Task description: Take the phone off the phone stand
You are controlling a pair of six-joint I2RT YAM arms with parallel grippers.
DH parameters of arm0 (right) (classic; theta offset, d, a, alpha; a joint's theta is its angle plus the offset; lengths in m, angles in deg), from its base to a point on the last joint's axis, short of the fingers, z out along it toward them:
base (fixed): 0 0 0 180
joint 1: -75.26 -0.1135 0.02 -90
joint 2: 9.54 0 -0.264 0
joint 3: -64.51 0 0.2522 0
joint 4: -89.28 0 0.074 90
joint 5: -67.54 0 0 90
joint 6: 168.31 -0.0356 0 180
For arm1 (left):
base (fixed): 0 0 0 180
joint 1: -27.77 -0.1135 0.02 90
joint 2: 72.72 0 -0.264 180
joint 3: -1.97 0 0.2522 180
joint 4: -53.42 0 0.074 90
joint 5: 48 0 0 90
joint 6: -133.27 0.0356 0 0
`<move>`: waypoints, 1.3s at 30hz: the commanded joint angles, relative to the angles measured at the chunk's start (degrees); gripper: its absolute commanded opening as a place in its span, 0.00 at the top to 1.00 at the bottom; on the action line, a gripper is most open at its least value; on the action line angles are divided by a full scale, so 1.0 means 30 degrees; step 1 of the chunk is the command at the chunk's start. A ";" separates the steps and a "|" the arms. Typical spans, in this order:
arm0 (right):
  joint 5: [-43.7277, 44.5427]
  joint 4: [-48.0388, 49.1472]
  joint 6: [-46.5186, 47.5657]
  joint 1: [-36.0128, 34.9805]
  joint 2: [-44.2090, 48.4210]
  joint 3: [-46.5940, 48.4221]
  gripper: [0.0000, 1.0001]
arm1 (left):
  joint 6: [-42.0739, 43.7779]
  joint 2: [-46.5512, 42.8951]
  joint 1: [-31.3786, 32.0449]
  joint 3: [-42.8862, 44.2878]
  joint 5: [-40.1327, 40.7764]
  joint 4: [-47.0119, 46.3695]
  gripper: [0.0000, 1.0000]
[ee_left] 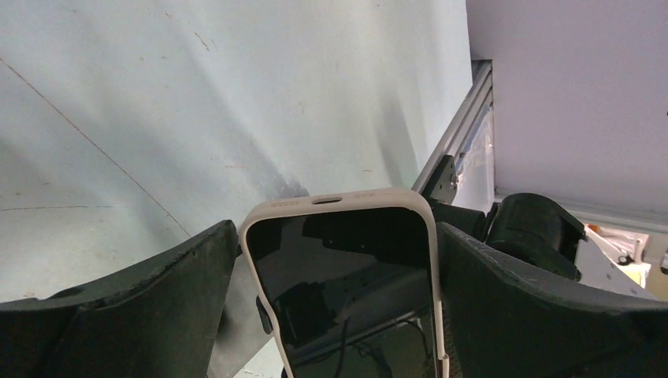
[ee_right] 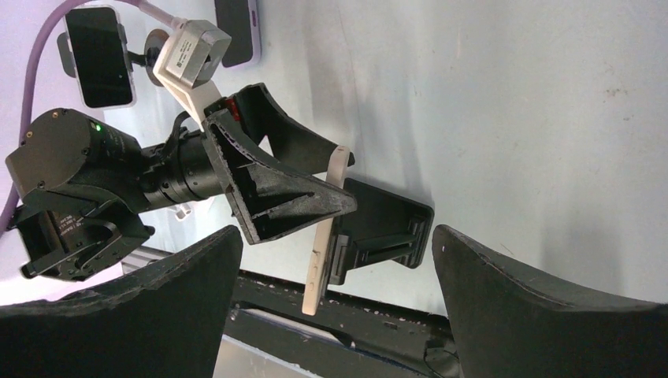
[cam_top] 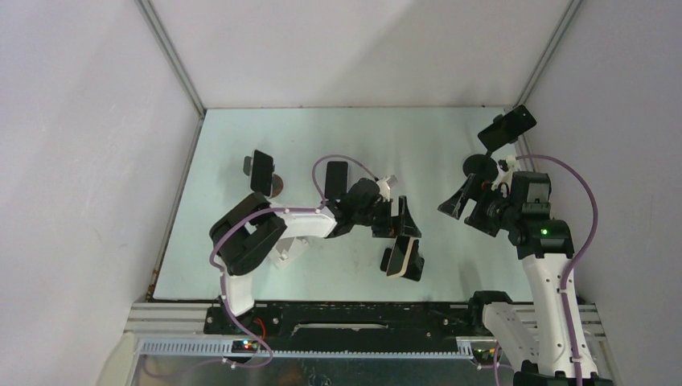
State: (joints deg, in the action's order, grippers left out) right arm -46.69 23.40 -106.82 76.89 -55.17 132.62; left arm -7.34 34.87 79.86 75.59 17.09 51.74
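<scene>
Tabletop [cam_top: 338, 133]: pale green, grey walls around.
Phone [ee_left: 339, 291]: cream-cased, near edge right of centre, against the phone stand [ee_right: 386, 228].
Handling: likely light, stiff, slick glass; take the long sides.
Left hand [ee_left: 335, 232]: open around those sides.
Right hand [ee_right: 337, 236]: spread, empty.
Hidden: phone's lower end; seating unclear.

Left wrist view: the phone [ee_left: 346, 291] runs off the bottom edge — the phone stand [ee_right: 387, 227] behind it is mostly hidden.
</scene>
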 commanded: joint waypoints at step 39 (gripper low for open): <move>-0.0120 0.0749 -0.0264 0.0047 0.0093 0.0073 0.08 | 0.0125 -0.1342 0.0156 0.2141 -0.1641 0.1539 0.86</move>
State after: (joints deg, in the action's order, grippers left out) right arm -46.71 23.84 -107.33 76.89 -55.52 132.62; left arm -8.54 35.09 79.88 77.91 14.36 54.91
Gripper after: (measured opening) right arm 0.924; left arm 0.797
